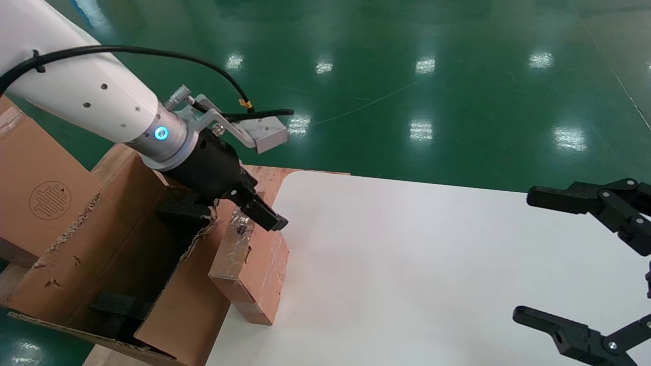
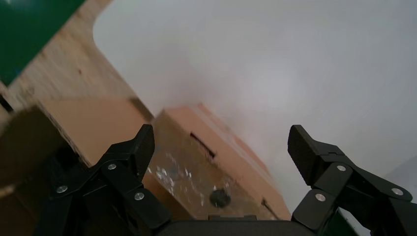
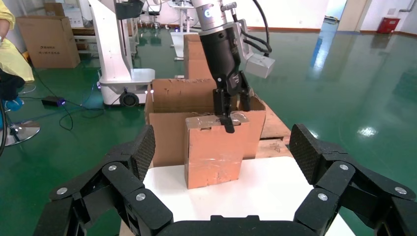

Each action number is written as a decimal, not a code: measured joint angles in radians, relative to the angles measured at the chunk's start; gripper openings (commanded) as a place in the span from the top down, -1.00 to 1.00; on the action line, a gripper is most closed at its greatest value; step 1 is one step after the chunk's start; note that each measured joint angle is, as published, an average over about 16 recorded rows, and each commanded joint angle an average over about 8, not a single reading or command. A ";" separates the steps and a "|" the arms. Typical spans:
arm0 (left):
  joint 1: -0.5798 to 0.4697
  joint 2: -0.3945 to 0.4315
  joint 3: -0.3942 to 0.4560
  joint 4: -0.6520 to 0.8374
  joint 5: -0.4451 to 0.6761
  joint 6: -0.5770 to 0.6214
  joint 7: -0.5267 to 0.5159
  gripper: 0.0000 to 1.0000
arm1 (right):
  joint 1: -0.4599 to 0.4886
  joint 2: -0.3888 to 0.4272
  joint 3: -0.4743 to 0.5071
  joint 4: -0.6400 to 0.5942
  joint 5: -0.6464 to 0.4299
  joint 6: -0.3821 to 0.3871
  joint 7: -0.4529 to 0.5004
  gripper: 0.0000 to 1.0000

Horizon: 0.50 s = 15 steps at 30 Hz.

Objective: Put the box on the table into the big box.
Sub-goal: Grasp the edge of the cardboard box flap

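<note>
Box (image 1: 250, 267) stood on end on tabletop (image 1: 407, 254), touching big box (image 1: 101, 244) wall, long axis vertical; L gripper (image 2: 221, 152) directly above its taped top, fingers (image 2: 133, 152) spread wide, holding nothing; R gripper (image 3: 221, 147) well apart, also open.

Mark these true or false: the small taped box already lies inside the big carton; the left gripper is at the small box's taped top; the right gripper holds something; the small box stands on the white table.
1. False: the box is outside the big box, beside it.
2. True: the left gripper is at its taped top, fingers open.
3. False: the right gripper is open and empty.
4. True: it stands on the table.
</note>
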<state>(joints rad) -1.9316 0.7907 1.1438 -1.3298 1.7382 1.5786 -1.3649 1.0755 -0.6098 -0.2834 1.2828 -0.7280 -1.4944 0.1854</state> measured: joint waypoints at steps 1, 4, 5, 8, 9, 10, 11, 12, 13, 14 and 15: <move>-0.008 0.000 0.015 0.001 -0.001 0.000 -0.013 -1.00 | 0.000 0.000 0.000 0.000 0.000 0.000 0.000 -1.00; -0.029 0.002 0.059 0.003 -0.004 -0.002 -0.048 -1.00 | 0.000 0.000 0.000 0.000 0.000 0.000 0.000 -1.00; -0.035 0.002 0.073 0.004 -0.005 -0.002 -0.059 -1.00 | 0.000 0.000 0.000 0.000 0.000 0.000 0.000 -1.00; -0.050 0.003 0.111 0.008 -0.009 -0.004 -0.088 -1.00 | 0.000 0.000 -0.001 0.000 0.000 0.000 0.000 -1.00; -0.055 0.004 0.123 0.010 -0.009 -0.005 -0.097 -1.00 | 0.000 0.000 -0.001 0.000 0.000 0.000 0.000 -1.00; -0.059 0.004 0.134 0.011 -0.009 -0.006 -0.104 -1.00 | 0.000 0.000 -0.001 0.000 0.000 0.000 0.000 -1.00; -0.062 0.004 0.145 0.013 -0.009 -0.008 -0.111 -1.00 | 0.000 0.000 -0.001 0.000 0.001 0.000 0.000 -1.00; -0.066 0.005 0.154 0.015 -0.009 -0.009 -0.117 -1.00 | 0.000 0.000 -0.001 0.000 0.001 0.000 0.000 -1.00; -0.068 0.005 0.163 0.017 -0.009 -0.011 -0.122 -1.00 | 0.000 0.000 -0.001 0.000 0.001 0.000 0.000 -1.00; -0.071 0.006 0.171 0.018 -0.011 -0.012 -0.127 -1.00 | 0.000 0.000 -0.001 0.000 0.001 0.000 -0.001 -1.00; -0.074 0.007 0.179 0.018 -0.013 -0.012 -0.133 -1.00 | 0.000 0.000 -0.001 0.000 0.001 0.000 -0.001 -1.00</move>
<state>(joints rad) -2.0052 0.7977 1.3224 -1.3115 1.7256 1.5665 -1.4984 1.0758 -0.6094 -0.2844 1.2828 -0.7273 -1.4939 0.1849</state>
